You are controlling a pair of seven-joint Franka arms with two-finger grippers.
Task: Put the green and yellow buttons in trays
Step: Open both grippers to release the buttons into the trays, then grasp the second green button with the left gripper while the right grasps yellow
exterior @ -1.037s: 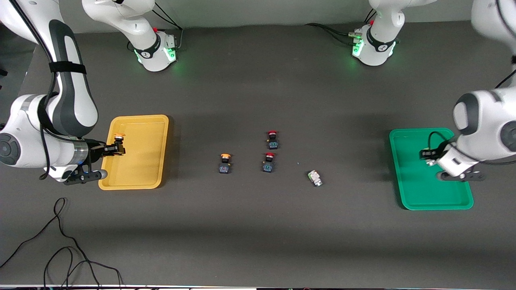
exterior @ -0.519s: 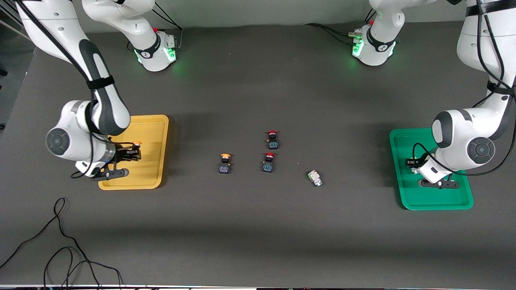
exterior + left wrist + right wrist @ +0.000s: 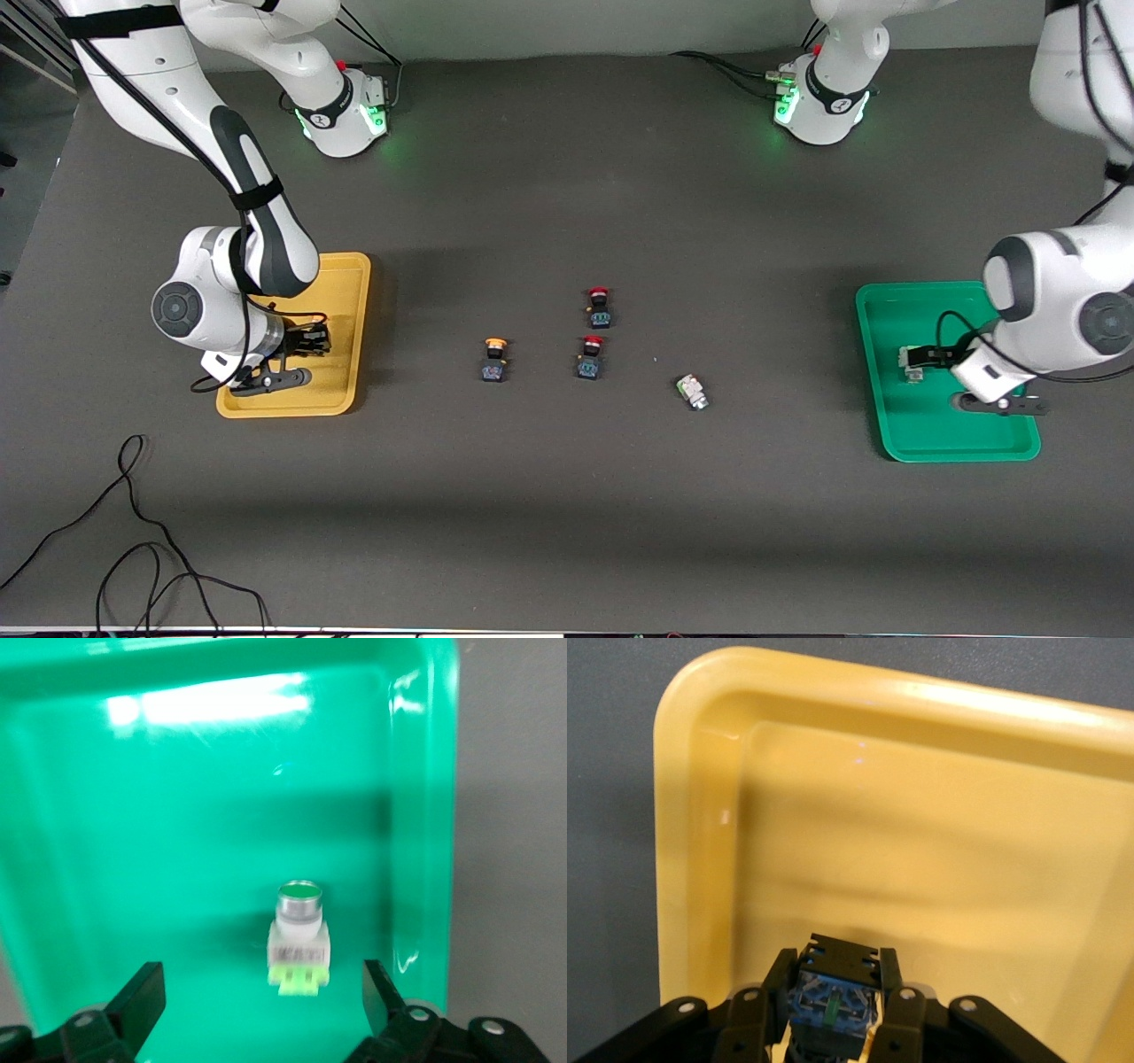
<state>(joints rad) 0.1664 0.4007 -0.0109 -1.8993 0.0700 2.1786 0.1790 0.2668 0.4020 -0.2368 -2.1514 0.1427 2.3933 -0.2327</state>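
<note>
My right gripper [image 3: 317,340] is low over the yellow tray [image 3: 347,275], shut on a yellow button by its black-blue body [image 3: 833,990]; the cap is hidden. My left gripper [image 3: 923,356] is open over the green tray [image 3: 939,439]. A pale green button [image 3: 910,362] lies in that tray, free between the spread fingers [image 3: 142,999], as the left wrist view shows [image 3: 299,935]. A second yellow button [image 3: 494,358] and a second green button [image 3: 692,391] sit on the table's middle.
Two red-capped black switches [image 3: 599,307] [image 3: 591,356] stand between the loose yellow and green buttons. Loose black cable [image 3: 151,549] lies near the front edge at the right arm's end. The arm bases stand along the back.
My left gripper has opened and let the green button go into the green tray. My right gripper has moved across the yellow tray toward the table's middle, still holding its button.
</note>
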